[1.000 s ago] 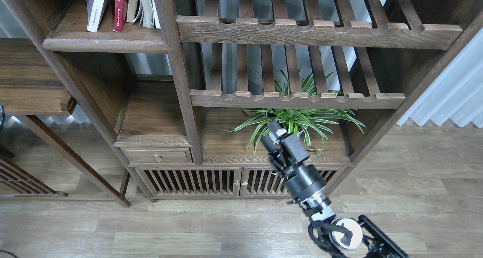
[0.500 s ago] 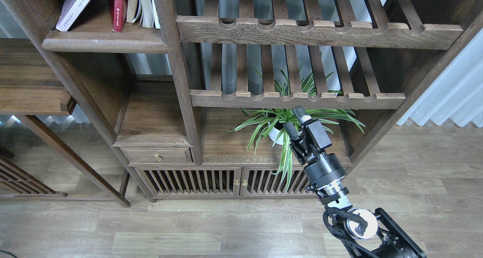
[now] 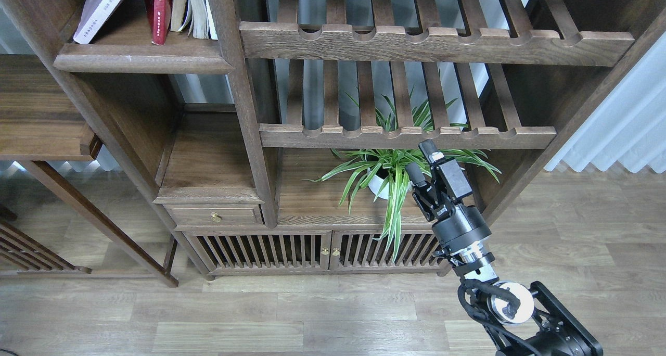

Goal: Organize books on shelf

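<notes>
Head view shows several books (image 3: 156, 10) on the shelf (image 3: 140, 62) at top left, among them a pale one leaning right, towards the others, and a red and a yellowish one upright. One right gripper (image 3: 422, 162) hovers near the potted plant (image 3: 395, 174), well apart from them, fingers apparently slightly parted, grasping nothing; the left arm is unseen.

The shelf (image 3: 140, 59) is dark-brown wood with visible grain and a matt finish. The books (image 3: 156, 7) show paper covers; the right tool (image 3: 422, 162) looks matt black.
</notes>
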